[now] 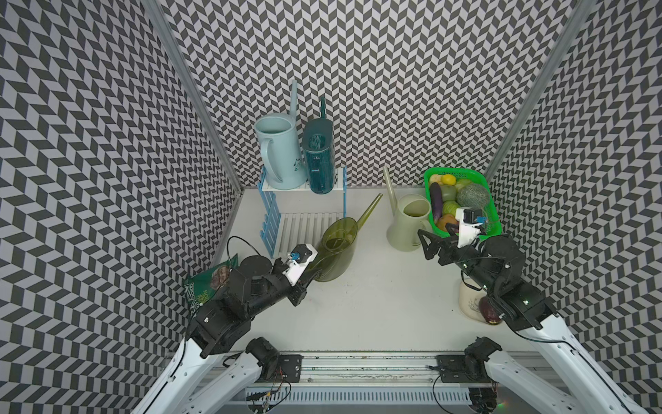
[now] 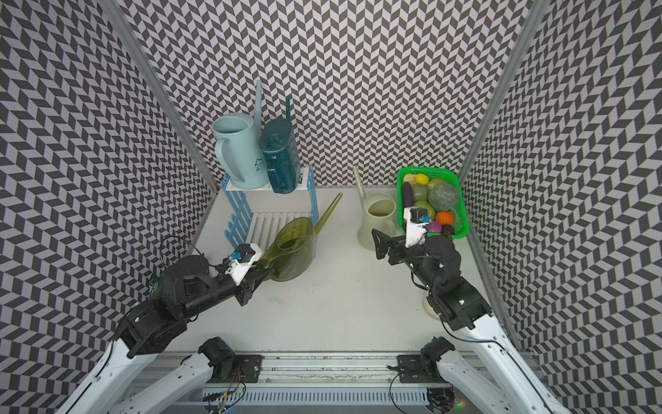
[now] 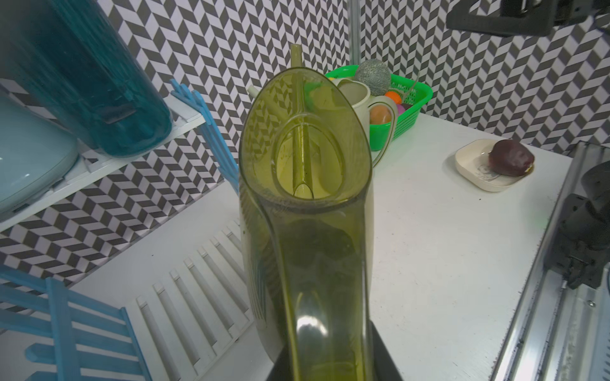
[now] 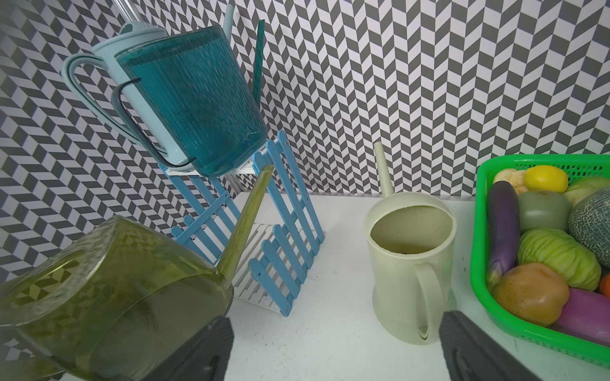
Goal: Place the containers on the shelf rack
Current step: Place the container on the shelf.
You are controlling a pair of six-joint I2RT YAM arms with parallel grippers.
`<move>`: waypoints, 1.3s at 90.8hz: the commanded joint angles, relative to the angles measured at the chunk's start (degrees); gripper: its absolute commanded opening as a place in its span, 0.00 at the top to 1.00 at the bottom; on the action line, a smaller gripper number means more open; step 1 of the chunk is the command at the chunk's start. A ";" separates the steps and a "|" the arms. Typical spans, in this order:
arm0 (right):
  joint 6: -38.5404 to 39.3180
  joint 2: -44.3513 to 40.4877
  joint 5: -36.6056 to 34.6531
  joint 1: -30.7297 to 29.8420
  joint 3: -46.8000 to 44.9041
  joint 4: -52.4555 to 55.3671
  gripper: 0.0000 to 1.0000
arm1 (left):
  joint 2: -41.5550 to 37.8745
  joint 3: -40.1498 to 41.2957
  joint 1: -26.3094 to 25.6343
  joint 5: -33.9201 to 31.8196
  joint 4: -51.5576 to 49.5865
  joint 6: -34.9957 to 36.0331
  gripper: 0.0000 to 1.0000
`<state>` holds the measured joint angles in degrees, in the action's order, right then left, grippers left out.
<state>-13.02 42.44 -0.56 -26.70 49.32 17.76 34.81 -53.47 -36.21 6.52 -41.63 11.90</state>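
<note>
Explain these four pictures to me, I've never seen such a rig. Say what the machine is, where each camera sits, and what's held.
Two robot arms work over a white table. Two pictures look down from overhead; the other two come from a camera on each arm's wrist. The left gripper, fingers shut, holds the olive-green can by its handle, tilted beside the shelf rack. The right gripper is open, empty, near the cream can. The light blue can and dark teal can stand on the rack's top shelf. A green basket holds vegetables.
</note>
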 commanded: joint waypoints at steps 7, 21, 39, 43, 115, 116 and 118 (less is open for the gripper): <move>0.45 -1.58 0.23 0.20 -1.44 -2.86 0.00 | -2.09 -0.69 0.43 -5.64 4.02 5.07 1.00; 0.25 -1.68 0.25 0.24 -2.01 -2.99 0.00 | -4.34 -0.25 0.43 -8.77 2.92 8.17 1.00; -0.10 -0.73 1.13 0.17 -1.15 -3.27 0.00 | -7.24 1.78 0.43 -12.40 0.79 14.84 1.00; -0.19 -0.40 1.28 0.24 -0.93 -3.26 0.00 | -7.29 2.45 0.39 -12.91 0.53 16.32 1.00; -0.42 1.35 2.22 0.15 -0.78 -3.95 0.00 | -11.20 14.44 2.50 -17.95 7.32 20.64 1.00; -0.38 1.34 2.23 0.15 -0.79 -3.95 0.00 | -11.05 14.45 2.65 -17.82 7.51 20.50 1.00; -0.37 1.34 2.18 0.15 -0.85 -3.96 0.00 | -10.83 14.51 3.10 -17.57 7.76 20.28 1.00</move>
<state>-13.28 43.72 1.04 -26.70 47.68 17.15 24.58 -38.89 -34.65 -10.68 -41.95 32.12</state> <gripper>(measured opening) 0.996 0.259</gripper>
